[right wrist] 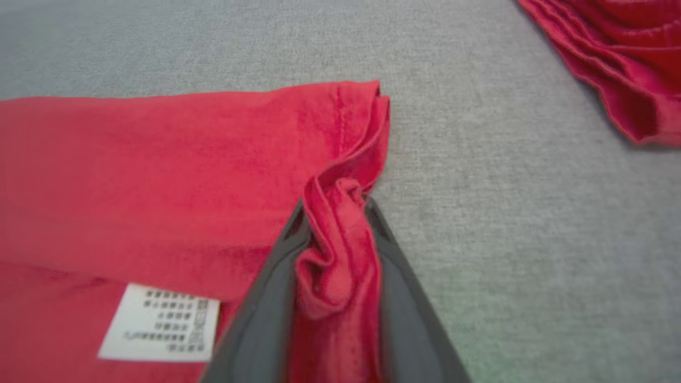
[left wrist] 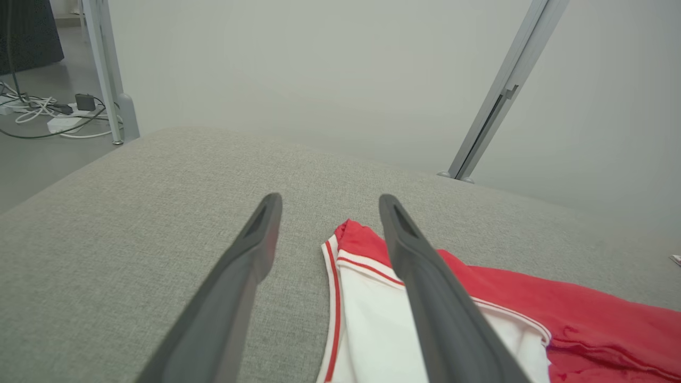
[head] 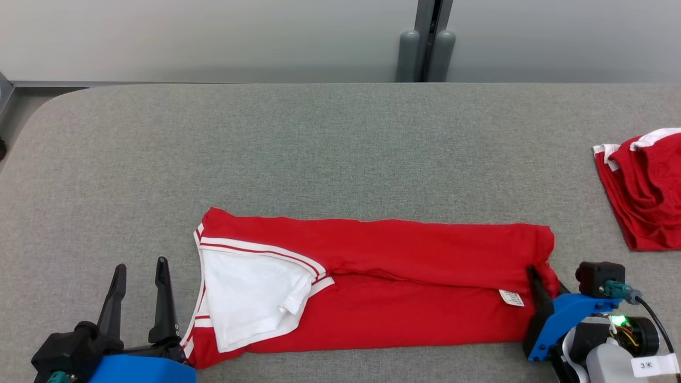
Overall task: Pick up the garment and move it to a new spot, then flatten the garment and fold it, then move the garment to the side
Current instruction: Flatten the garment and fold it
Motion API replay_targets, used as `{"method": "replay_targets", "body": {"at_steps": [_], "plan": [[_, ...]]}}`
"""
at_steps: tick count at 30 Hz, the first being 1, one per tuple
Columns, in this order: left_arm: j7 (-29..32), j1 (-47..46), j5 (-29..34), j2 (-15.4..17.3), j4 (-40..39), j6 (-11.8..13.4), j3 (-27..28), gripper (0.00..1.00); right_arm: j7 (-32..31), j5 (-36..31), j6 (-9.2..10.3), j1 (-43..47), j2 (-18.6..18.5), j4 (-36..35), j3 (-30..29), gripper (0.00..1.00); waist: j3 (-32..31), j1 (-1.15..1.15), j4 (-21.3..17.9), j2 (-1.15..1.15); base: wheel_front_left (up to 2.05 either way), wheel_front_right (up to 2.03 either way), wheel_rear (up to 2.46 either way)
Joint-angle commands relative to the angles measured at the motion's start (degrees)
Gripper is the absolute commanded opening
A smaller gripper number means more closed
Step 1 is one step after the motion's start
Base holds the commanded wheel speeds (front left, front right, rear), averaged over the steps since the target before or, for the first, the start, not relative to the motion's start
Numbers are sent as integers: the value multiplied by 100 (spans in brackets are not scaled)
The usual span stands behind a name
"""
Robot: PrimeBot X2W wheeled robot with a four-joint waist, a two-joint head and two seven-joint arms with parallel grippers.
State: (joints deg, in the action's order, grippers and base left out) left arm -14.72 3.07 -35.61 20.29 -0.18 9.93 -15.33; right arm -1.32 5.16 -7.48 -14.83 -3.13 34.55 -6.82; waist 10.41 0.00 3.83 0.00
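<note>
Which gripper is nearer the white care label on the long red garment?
Right. The right gripper pinches the hem of the garment, just beside the care label; the left gripper stands open at the opposite end, far from it.

Head view looking down over the table [head: 340, 138], wrist views low and close, all sharing the garment [head: 404, 276]

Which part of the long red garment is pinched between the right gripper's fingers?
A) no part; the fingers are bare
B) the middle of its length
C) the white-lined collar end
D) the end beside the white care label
D: in the right wrist view, the right gripper has red cloth bunched between its two fingers at the end of the red garment, right beside the white care label.
</note>
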Motion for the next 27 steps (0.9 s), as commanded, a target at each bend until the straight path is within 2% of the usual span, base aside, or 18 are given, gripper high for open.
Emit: {"method": "replay_targets", "body": {"at_steps": [1,7,13,17,21,27], "plan": [[3,-95,52,41,-32,21,14,100,-33,14,-2,-4,38,158,27,0,10,0,-35,0,0,0,0],[14,-102,125,41,-44,83,-55,100,34,-60,5,-237,-136,-60,-301,0,42,0,-256,0,0,0,0],[20,-131,163,2,-2,86,-134,100,-207,35,3,3,-434,-752,-716,0,10,0,-557,0,0,0,0],[25,-193,202,-17,52,56,-203,100,-466,108,-1,139,-487,-1249,-899,0,6,0,-728,0,0,0,0],[33,-267,223,-34,102,34,-265,100,-652,272,-1,222,-341,-1557,-790,0,-2,0,-797,0,0,0,0],[72,-375,239,-46,220,-17,-351,100,-969,762,-1,416,-104,-2152,70,0,-62,0,-764,0,0,0,0]]}}
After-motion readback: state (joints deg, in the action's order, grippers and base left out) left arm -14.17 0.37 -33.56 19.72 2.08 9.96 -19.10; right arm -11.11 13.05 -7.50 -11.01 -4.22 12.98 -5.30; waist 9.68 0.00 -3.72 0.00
